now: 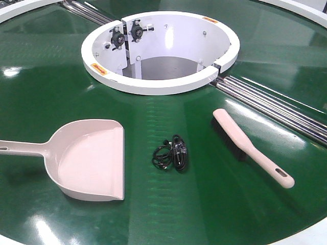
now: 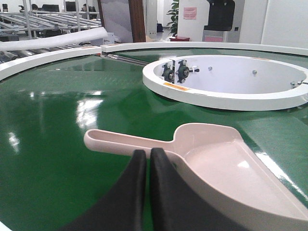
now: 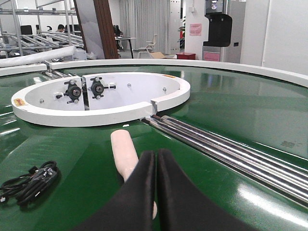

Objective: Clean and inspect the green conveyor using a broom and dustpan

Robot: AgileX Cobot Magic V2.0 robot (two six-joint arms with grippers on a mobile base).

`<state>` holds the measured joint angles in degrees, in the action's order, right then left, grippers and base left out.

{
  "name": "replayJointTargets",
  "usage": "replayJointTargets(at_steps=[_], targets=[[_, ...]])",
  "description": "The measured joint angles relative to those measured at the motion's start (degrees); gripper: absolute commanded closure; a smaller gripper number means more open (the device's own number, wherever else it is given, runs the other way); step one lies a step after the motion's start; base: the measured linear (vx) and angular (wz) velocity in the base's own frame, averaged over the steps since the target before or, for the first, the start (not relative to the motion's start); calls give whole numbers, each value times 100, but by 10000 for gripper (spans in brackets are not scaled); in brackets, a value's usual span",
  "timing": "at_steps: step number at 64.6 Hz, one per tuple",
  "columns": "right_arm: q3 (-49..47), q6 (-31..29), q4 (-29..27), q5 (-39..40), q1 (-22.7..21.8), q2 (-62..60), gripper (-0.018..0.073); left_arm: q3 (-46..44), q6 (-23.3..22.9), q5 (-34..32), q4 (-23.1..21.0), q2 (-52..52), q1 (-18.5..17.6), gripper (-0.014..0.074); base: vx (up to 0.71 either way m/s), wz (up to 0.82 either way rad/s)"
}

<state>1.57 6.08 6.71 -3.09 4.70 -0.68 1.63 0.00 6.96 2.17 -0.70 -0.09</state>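
Green and glossy, the green conveyor (image 1: 46,92) fills the front view. Its white ring (image 1: 153,84) sits at upper centre, and metal rollers (image 1: 276,104) run from the ring toward the right edge. The dustpan (image 1: 89,161) lies flat at lower left, handle pointing to the left edge and wide mouth facing right. A black cable bundle (image 1: 172,154) lies at the centre, between the dustpan and the broom (image 1: 250,147). The broom lies diagonally at the right, well apart from the dustpan, with its slotted handle end at lower right. Neither arm shows in this view.

In the left wrist view, the left gripper (image 2: 148,154) rises from the bottom centre, its two black fingers pressed together with nothing between them. The dustpan lies just beyond the fingertips, handle toward the left, scoop toward the lower right. The white ring stands at upper right.

In the right wrist view, the right gripper (image 3: 156,155) also has its fingers closed together and empty. The broom lies just beyond, its near part hidden behind the fingers; whether they touch cannot be told. The cable bundle sits at lower left, and the rollers cross the right.
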Motion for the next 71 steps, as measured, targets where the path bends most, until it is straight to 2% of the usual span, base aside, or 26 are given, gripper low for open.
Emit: replayJointTargets(at_steps=[36,48,56,63,71], targets=[[0,0,0,0,0,0,568,0,0,-38,0,0,0,603,0,0],[0,0,0,0,0,0,568,-19,0,-1053,0,0,0,603,0,0],[0,0,0,-7,0,0,568,-595,0,-1154,-5,21,0,603,0,0],[0,0,0,-7,0,0,568,-1418,0,-818,-5,497,0,603,0,0],[0,0,0,-12,0,0,568,-2436,0,330,-11,1350,0,603,0,0]])
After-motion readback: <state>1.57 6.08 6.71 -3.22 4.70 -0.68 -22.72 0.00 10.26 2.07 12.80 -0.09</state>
